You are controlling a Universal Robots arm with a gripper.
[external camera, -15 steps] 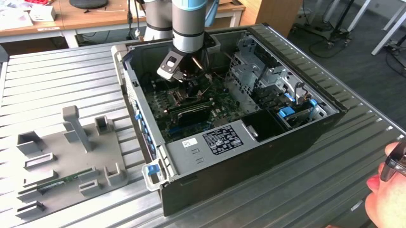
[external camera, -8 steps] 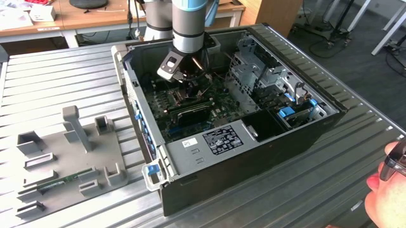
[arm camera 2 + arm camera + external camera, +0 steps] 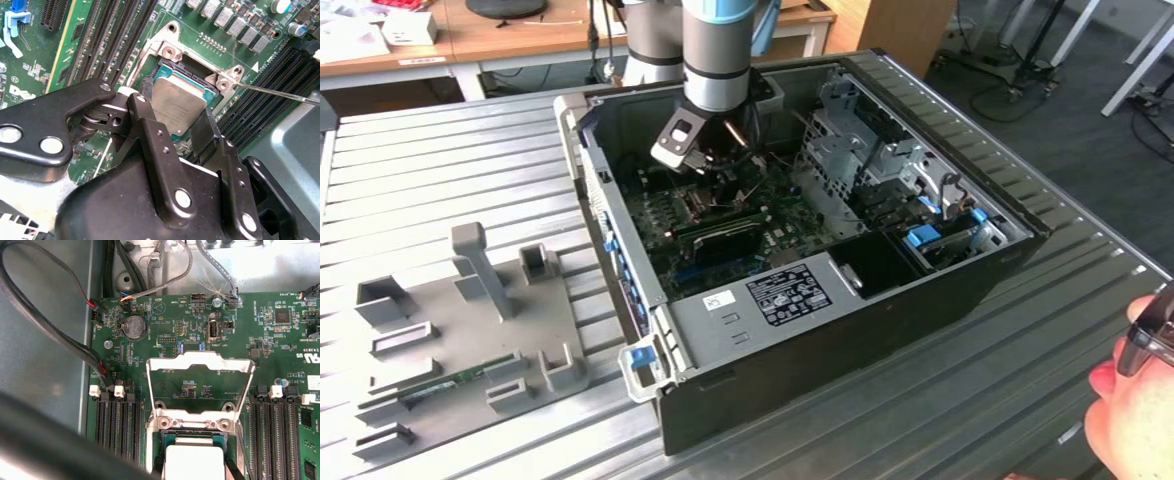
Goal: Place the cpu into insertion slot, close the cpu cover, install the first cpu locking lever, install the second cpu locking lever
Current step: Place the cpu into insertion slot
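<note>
- Grey-brown metal top, flat and square: the cpu is pinched on two opposite edges by the jaws of the gripper; it is held at the insertion slot, and whether it is seated cannot be told.
- Slot: dark square, silver rim, set in the green motherboard.
- Thin silver frame with a large window, the cpu cover, is seen swung open and clear of the slot.
- A thin steel lever rod is angled away from one slot corner.
- Ribbed black memory slots flank the slot closely, so room is tight on both sides.
- Exterior view: the gripper is inside the black case, at 11 o'clock of its opening.
- A grey moulded fixture is at 8 o'clock of the case, and a hand at 4 o'clock, both well apart from it.
</note>
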